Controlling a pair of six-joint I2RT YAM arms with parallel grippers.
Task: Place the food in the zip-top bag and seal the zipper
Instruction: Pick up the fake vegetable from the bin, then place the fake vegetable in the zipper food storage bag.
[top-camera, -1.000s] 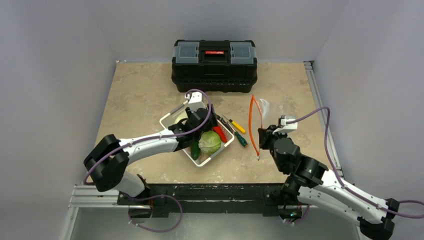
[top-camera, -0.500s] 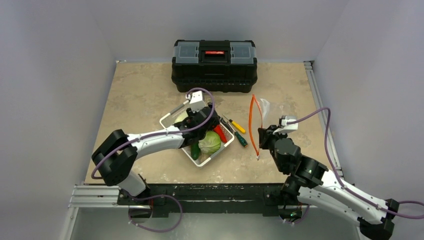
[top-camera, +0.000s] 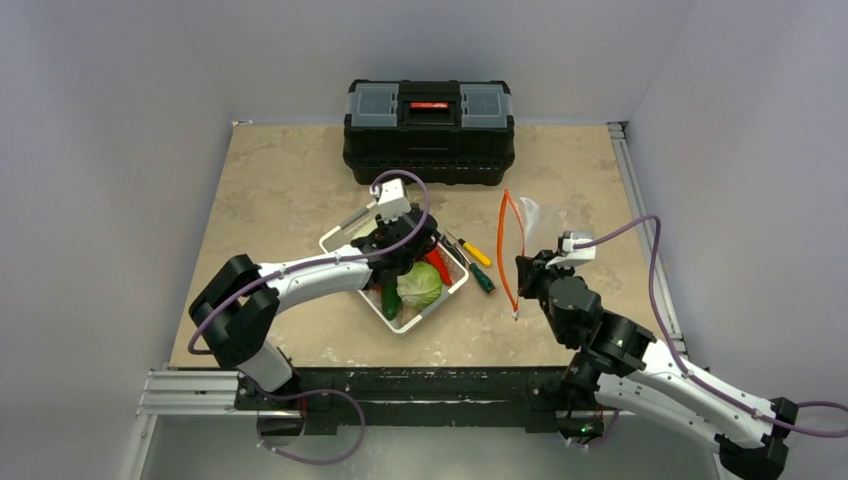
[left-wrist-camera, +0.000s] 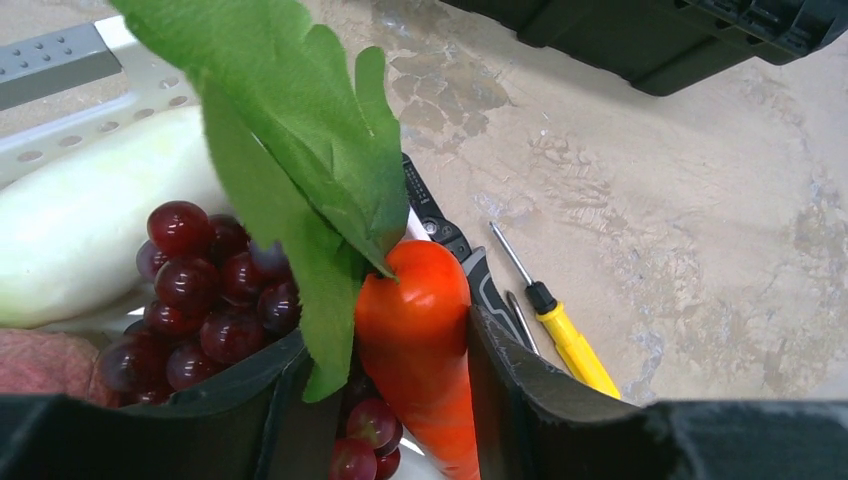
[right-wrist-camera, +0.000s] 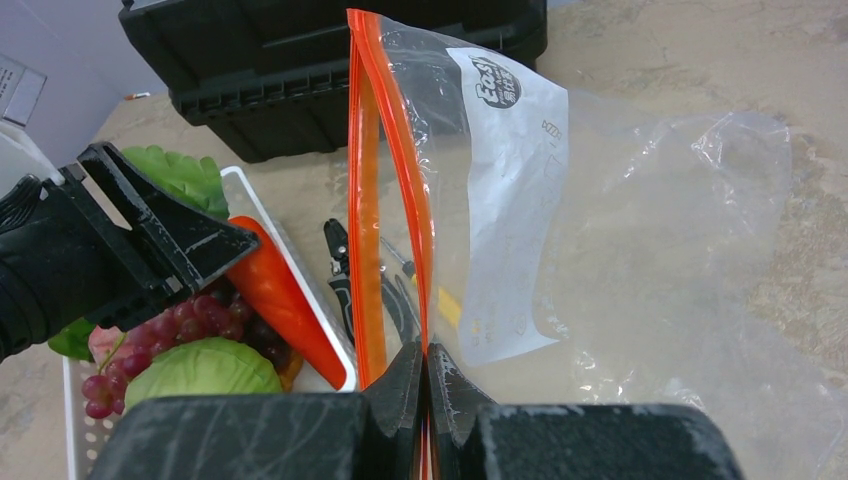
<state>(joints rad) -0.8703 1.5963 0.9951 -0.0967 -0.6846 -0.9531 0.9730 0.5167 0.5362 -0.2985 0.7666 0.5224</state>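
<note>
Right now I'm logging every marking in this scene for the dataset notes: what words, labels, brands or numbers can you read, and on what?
"Easy": round dark logo on the white panel of the zip-top bag.
Smaller marks under that logo: too small to read.
Red label on the black toolbox lid: too blurred to read.
Nothing legible on the yellow-handled screwdriver.

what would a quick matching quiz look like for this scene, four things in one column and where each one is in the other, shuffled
Things:
1. carrot
2. zipper
3. yellow-handled screwdriver
4. toolbox

Places:
A. lying on the table beside the basket
B. between the left end effector fingers, over the grapes
C. at the far edge of the table
D. pinched at its near end by the shut right end effector

Pairs: 1-B, 2-D, 3-A, 4-C
</note>
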